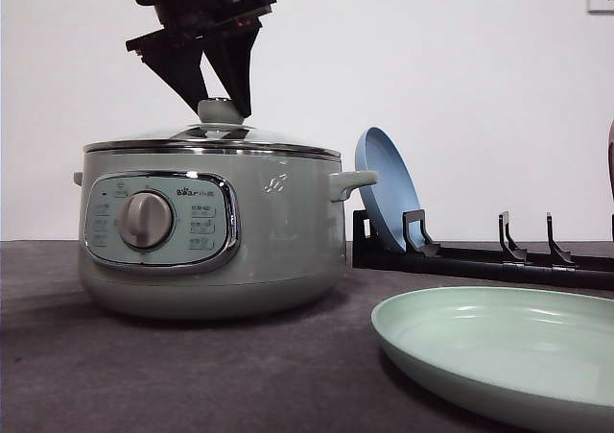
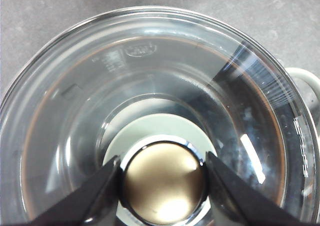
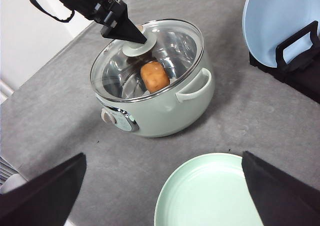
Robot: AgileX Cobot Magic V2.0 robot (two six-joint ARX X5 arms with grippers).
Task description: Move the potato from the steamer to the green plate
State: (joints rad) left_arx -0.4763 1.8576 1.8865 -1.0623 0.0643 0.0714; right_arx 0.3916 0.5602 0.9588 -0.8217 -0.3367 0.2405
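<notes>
1. The left arm reaches down from above the steamer [image 1: 211, 236], its left claw [image 1: 223, 107] slanting down at the lid's centre.
2. The left claw's two dark fingers [image 2: 97, 196] sit on either side of the lid knob [image 2: 163, 182] and press against it, so the claw is gripping the knob.
3. The glass lid [image 3: 170, 45] lies flat on the steamer's rim.
4. The potato [image 3: 154, 76] sits inside the steamer, seen through the glass, off to one side of the knob.
5. The steamer stands on the grey tabletop [image 1: 192, 375], its dial facing the front camera.
6. The green plate [image 1: 499, 351] lies flat on the tabletop, to the right of the steamer and nearer the robot, apart from it.
7. A blue plate [image 1: 384, 188] stands tilted in a black rack [image 1: 480, 260] behind the green plate.
8. The right claw [image 3: 162, 196] hovers high off to the side of the green plate; its fingers are spread wide apart and hold nothing.
</notes>
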